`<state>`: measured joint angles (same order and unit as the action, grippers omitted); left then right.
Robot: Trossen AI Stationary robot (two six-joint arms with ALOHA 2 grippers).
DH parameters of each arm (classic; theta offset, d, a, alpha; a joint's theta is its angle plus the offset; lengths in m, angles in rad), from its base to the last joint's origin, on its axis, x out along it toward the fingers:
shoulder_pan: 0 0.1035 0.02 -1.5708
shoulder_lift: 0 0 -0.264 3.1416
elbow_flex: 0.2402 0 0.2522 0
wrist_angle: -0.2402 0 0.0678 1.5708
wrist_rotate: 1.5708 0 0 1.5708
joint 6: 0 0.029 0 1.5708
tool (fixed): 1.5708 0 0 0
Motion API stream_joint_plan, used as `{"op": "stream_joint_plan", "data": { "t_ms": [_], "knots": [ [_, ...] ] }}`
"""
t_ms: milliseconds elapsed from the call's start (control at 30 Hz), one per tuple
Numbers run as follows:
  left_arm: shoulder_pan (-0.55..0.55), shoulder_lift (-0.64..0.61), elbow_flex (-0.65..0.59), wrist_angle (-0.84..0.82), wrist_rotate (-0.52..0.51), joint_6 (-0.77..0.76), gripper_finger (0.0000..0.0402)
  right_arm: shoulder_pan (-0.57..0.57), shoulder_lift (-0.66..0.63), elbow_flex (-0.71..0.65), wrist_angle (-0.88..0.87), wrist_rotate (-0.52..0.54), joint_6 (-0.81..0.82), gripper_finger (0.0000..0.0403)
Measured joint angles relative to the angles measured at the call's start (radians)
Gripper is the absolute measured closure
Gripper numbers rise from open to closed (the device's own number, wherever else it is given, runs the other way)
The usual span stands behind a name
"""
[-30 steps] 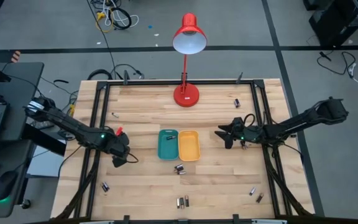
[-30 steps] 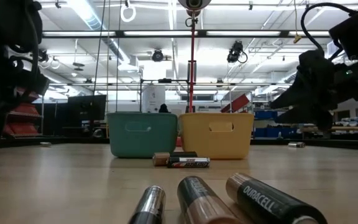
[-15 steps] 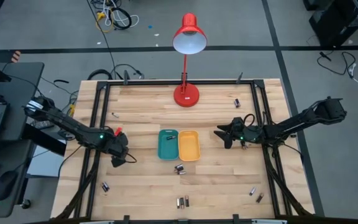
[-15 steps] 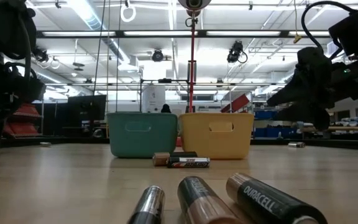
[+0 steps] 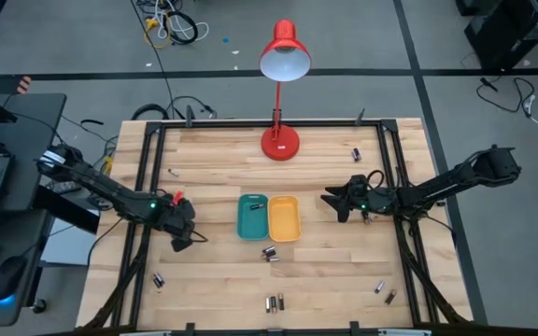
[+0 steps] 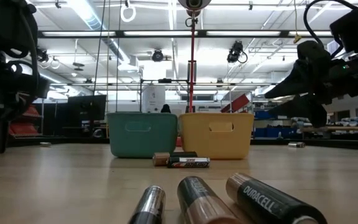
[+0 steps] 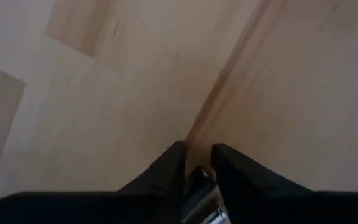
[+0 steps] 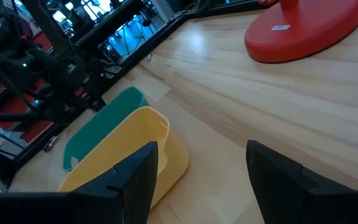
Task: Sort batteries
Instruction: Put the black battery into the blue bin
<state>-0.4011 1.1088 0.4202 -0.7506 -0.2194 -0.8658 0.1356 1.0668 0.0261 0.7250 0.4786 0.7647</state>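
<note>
The bench [image 5: 204, 159] was a light wooden top in a black frame, with a red desk lamp [image 5: 279, 140] standing at its far edge and a big lit workshop behind it in the low view. Right in the middle we had the teal tray [image 5: 252, 217] and the yellow tray [image 5: 284, 217] side by side, touching.

The batteries were scattered all over:
- three just in front of the trays
- a small group [image 5: 275, 302] by the near edge
- a pair near the left front corner
- two [image 5: 382, 292] near the right front
- two [image 5: 355, 154] far back on the right

The left end effector [image 5: 180, 238] was low over the bench, left of the teal tray. In its wrist view its fingers [image 7: 169, 171] were pinched close together on one battery [image 7: 197, 178], a small dark and silvery thing wedged between them, right above bare wood.

The right end effector [image 5: 332, 205] hung above the bench to the right of the yellow tray, pointing toward it. Its fingers [image 8: 138, 174] stood wide apart with nothing between them, so we'd call that one open and empty.
</note>
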Motion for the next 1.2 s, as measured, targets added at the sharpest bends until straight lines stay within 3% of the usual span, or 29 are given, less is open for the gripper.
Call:
{"op": "stream_joint_plan", "data": {
  "t_ms": [300, 500, 733, 1200],
  "knots": [
    [0.002, 0.002, 0.003, 0.026, -0.075, 0.008, 0.0347, 0.000, 0.000, 0.000, 0.000, 0.000, 0.000, 0.0174],
    [0.002, 0.002, 0.033, 0.025, 0.031, 0.129, 0.0326, 0.000, 0.000, 0.000, 0.000, 0.000, 0.000, 0.0174],
    [0.002, 0.001, 0.055, -0.039, 0.095, 0.133, 0.0285, 0.000, 0.000, 0.000, 0.000, 0.000, 0.003, 0.0176],
    [0.002, 0.004, 0.017, -0.051, 0.192, 0.155, 0.0282, 0.014, 0.000, 0.000, -0.001, 0.000, 0.022, 0.0175]
  ]
}}
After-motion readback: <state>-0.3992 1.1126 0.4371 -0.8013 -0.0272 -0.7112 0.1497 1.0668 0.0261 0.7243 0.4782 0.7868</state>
